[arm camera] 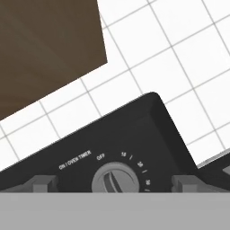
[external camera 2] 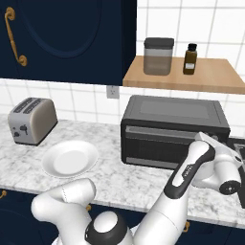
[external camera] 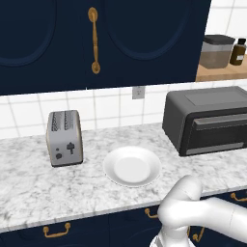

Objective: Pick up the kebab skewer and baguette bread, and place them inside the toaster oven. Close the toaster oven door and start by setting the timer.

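Toaster oven: large boxy dark grey toaster oven (external camera 2: 173, 130) on the marble counter (external camera 2: 119, 177), against the white tiled wall; just beside the round white plate (external camera 2: 70, 158).
Door: wide dark grey toaster oven door (external camera 2: 160, 146) stands shut, handle bar across its top.
Gripper: two-finger gripper (arm camera: 114, 183) fully open; dark tips either side of the grey timer dial (arm camera: 115, 179), not touching it.
Hand view: dial lettering ON/OVEN TIMER and OFF readable; neither base view gives it.
Right base view: white arm reaches to the oven's right end; wooden shelf (external camera 2: 210, 76) with jar and brown bottle above.
Left base view: small silver two-slot toaster (external camera: 64, 138) left of plate; plate bare.
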Available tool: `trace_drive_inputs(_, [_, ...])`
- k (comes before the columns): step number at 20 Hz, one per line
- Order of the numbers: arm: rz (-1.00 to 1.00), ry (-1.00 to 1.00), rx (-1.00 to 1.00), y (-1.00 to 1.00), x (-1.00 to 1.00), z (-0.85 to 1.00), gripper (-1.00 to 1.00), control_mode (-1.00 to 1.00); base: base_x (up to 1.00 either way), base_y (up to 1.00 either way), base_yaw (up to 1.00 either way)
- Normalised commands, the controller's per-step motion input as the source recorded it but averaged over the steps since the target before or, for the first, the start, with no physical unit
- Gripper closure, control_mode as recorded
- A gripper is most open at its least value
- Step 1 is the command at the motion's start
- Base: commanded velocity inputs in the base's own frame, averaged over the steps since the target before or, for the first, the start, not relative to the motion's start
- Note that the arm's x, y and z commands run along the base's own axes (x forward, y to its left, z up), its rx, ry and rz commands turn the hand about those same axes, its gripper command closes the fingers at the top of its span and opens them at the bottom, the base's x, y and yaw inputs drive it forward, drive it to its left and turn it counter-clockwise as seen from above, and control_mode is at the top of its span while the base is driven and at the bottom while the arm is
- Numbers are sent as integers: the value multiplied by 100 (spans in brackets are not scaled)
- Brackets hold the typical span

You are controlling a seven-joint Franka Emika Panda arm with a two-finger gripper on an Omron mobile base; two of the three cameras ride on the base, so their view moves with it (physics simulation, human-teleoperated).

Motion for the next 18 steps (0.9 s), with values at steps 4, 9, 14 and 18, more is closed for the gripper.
trace_drive_inputs(4, [0,0,0,0,0,0,-100,-100,0,0,0])
trace_drive_inputs(9, [0,0,0,0,0,0,100,-100,0,0,0])
trace_drive_inputs(14, [0,0,0,0,0,0,100,-100,0,0,0])
trace_drive_inputs(18, [0,0,0,0,0,0,100,-100,0,0,0])
